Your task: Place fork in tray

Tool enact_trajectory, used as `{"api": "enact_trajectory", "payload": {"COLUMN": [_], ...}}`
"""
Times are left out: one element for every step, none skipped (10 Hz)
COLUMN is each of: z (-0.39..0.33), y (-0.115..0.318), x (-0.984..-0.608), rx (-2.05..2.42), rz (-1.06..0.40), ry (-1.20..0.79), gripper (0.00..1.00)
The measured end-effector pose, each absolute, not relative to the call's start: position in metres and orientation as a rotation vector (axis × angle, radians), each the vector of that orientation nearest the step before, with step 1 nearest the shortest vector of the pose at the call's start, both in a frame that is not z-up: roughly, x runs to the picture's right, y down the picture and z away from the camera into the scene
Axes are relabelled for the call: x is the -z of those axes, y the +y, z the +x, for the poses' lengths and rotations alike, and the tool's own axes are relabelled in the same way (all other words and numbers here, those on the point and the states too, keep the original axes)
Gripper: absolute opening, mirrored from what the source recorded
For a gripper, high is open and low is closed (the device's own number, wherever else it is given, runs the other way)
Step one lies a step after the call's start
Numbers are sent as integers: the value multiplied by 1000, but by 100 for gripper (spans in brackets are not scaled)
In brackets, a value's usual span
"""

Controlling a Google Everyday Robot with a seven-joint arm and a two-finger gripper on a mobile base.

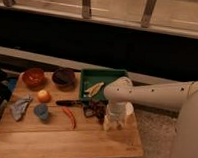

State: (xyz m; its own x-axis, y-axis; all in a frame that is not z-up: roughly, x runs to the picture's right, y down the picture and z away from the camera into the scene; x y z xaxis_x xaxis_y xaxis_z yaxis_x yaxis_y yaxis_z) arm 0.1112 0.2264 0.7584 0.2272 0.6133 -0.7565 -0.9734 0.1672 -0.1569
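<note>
The task looks barely begun. The shallow green rectangular plastic tray (112,78), smooth with a raised rim, sits at the far right of the pale wooden table (64,139). In it are a pale yellowish curved piece (94,88), perhaps a peel, and a small blue-grey item; no fork lies inside.

The likeliest fork is the slender dark-handled utensil (68,102), which lies flat across the middle of the table, just near of the tray's left corner. Its right end runs into a dark lumpy cluster (96,110) and cannot be made out, so calling it the fork is a judgement.

The white two-finger gripper (114,124) points down over the near right part of the table, right of that cluster and near of the tray. Its fingers are spread apart with nothing between them. Reaching, grasping, lifting and setting down in the tray all appear to remain.

On the far left stand a round reddish bowl (33,76) and a round dark bowl (64,76), both glossy and hard-looking. Nearer lie a small round orange fruit (43,95), a crumpled blue-grey cloth (20,107), a small blue cup (41,110) and a thin curved red chilli (69,117). The table shows matte board grain.
</note>
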Motion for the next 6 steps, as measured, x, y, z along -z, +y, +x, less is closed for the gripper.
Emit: {"api": "enact_trajectory", "payload": {"z": [114,119,121,122,123,125], "y": [228,229,230,230,231,232], "x": [-761,-766,-770,-773,-777,-782], "rx": [-1241,-1243,-1246,-1248,-1247,-1248], "rz": [-716,-708,-705,-703,-700,-700], "ry": [627,641,651,657,666,674], "gripper": [67,67,67,67,67,67]}}
